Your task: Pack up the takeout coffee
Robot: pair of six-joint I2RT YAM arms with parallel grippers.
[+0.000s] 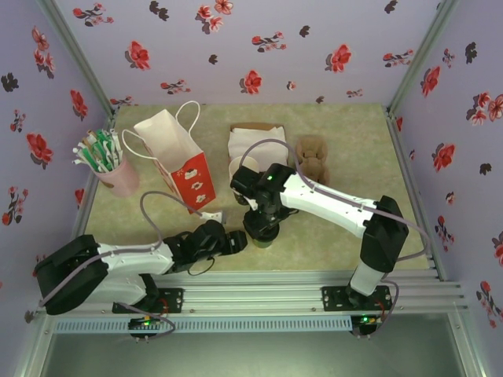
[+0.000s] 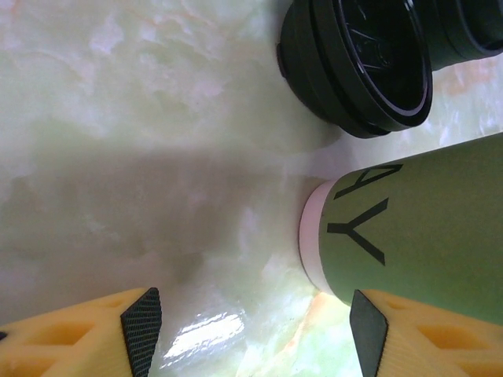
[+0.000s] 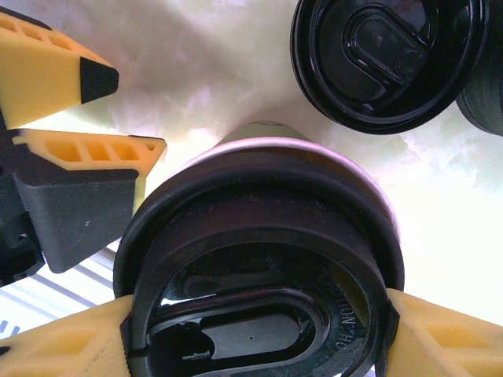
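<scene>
My right gripper [image 3: 259,318] is closed across the round black plastic lid [image 3: 259,236], with a yellow finger pressed to its rim on each side. The lid sits on top of the small dark-green paper cup [image 2: 424,220]. The cup stands upright on the pale marbled table [image 2: 118,118], near the front edge and about midway between my two bases. A pale strip shows under the lid's far edge, so I cannot tell whether it is snapped fully home. My left gripper [image 2: 255,330] is partly open and holds nothing. It sits low at the cup's left side, one pad just beside the wall and the other well apart. Some spare black lids [image 3: 385,63] lie just beyond the cup. I judge the capping nearly done. Moving the cup to the white paper bag with the red panel [image 1: 177,161], far left, is not yet begun.
</scene>
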